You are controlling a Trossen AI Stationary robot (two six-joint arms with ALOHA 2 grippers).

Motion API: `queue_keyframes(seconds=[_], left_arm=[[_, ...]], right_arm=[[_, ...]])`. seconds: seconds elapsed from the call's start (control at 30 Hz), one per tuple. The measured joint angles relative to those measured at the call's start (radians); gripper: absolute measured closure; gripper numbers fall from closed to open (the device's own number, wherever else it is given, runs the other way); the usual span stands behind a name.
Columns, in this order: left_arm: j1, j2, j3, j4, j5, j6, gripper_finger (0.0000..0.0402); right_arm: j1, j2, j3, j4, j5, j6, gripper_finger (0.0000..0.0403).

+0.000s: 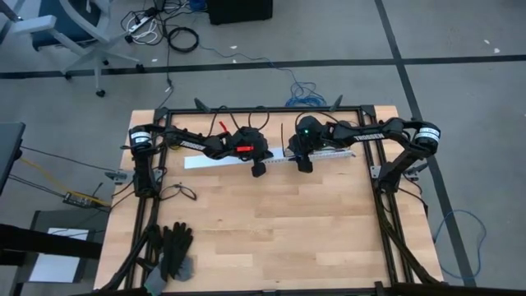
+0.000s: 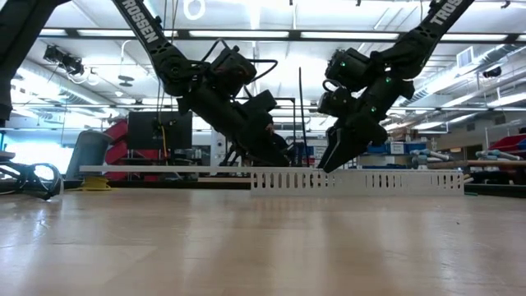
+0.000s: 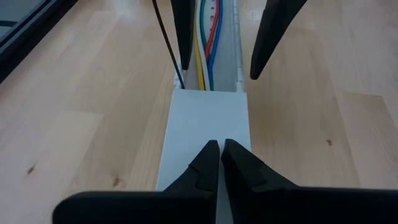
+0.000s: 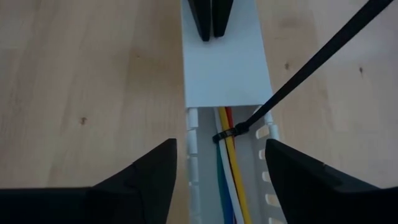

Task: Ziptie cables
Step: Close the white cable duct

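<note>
In the middle of the high view, toward the upper part of the worktop [image 1: 271, 230], a white slotted channel [image 4: 196, 155] lies across the frame with the cables [image 4: 227, 162], red, yellow, green, blue and white, running inside it; a white cover [image 4: 224, 68] lies over the channel's left part and sticks out well past its left end. A black zip tie [image 4: 292, 81] is already looped round the cables just below the cover's edge, its long tail slanting to the upper right of the right wrist view. The left gripper [image 3: 220, 158] rests pressed together and empty on the cover, steadying the channel; the right gripper [image 4: 217, 177] hangs spread and empty over the open channel, straddling the bundle. The step in hand looks like cinching; the right gripper should pinch the tail close to the tie's head and pull along its length, not sideways, so the loop tightens evenly; the left should bear down so the channel does not lift.
</note>
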Motion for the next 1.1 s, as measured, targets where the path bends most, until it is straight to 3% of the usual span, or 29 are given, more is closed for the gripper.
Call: queue_keyframes(seconds=[0.4,0.9,1.1], left_arm=[[0.004,0.039,0.05,-0.005,0.009,0.02,0.0402],[0.017,0.064,0.062,-0.017,0.025,0.019,0.0401],[0.017,0.065,0.06,-0.009,0.025,0.018,0.0401]], right_arm=[[0.016,0.099,0.0,0.05,0.006,0.016,0.0181],[-0.008,-0.011,0.0,-0.141,0.068,0.01,0.0191],[-0.013,-0.006,0.0,-0.163,0.051,0.007,0.0228]])
